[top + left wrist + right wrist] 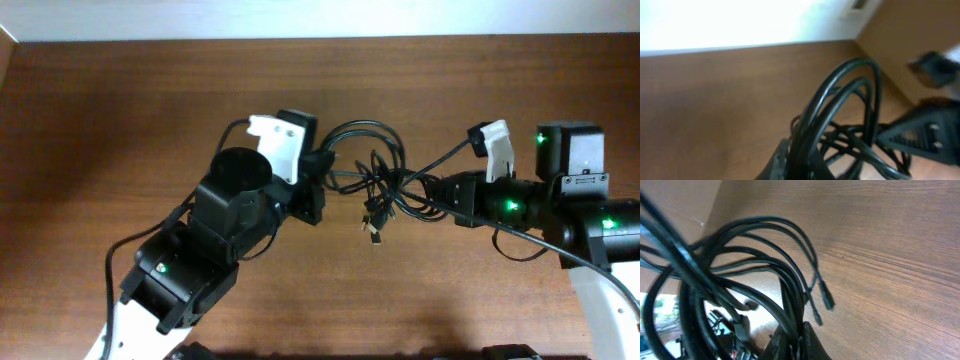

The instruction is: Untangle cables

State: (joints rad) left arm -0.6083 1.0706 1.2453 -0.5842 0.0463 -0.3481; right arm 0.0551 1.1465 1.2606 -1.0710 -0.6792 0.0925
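**A:** Black loops of the cables (690, 265) fill the right wrist view and run down into the right jaws, which are closed on them.

**B:** And the left jaws?

**A:** Clamped on the bundle's other side. It stretches between the two over the middle of the bench (120, 120), plug ends (375, 232) dangling.

**B:** What could go wrong?

**A:** Each side seems to pinch several strands, so I'd judge that pulling apart could cinch the knot tighter. A plug might also snag in a loop.

**B:** Anything you can't make out?

**A:** Which strand belongs to which cable. The jaw tips are cut off at the frame edges, and the left wrist view is blurred
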